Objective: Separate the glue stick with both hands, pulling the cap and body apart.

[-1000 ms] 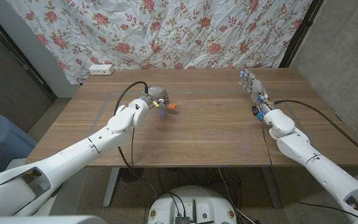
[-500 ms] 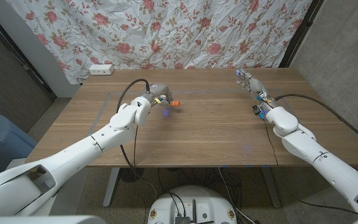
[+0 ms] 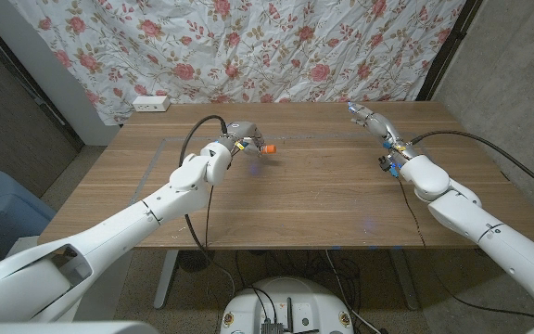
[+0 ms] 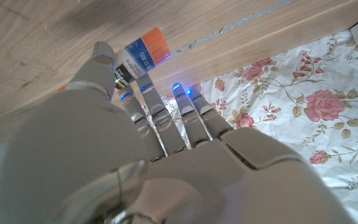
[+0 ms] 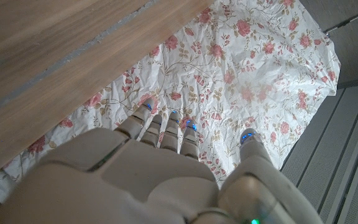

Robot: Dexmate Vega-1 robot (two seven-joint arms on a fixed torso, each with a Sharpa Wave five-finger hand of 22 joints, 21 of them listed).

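Note:
A glue stick (image 3: 260, 147) with a white and blue body and an orange end is held above the table by my left hand (image 3: 236, 140), left of the middle. In the left wrist view the thumb and a finger pinch the glue stick (image 4: 141, 56), its orange end pointing away from the hand (image 4: 148, 155). My right hand (image 3: 376, 124) is raised at the far right of the table, fingers apart and holding nothing. The right wrist view has the same hand (image 5: 160, 168) with its fingers stretched toward the flowered cloth.
The wooden table (image 3: 313, 195) has a taped line along its far part. A white power strip (image 3: 150, 103) lies at the far left corner. A flowered cloth (image 3: 248, 46) hangs behind the table.
My left hand has lifted the glue stick and carried it a little right and farther back. My right hand has moved a bit left and farther back, still apart from the stick.

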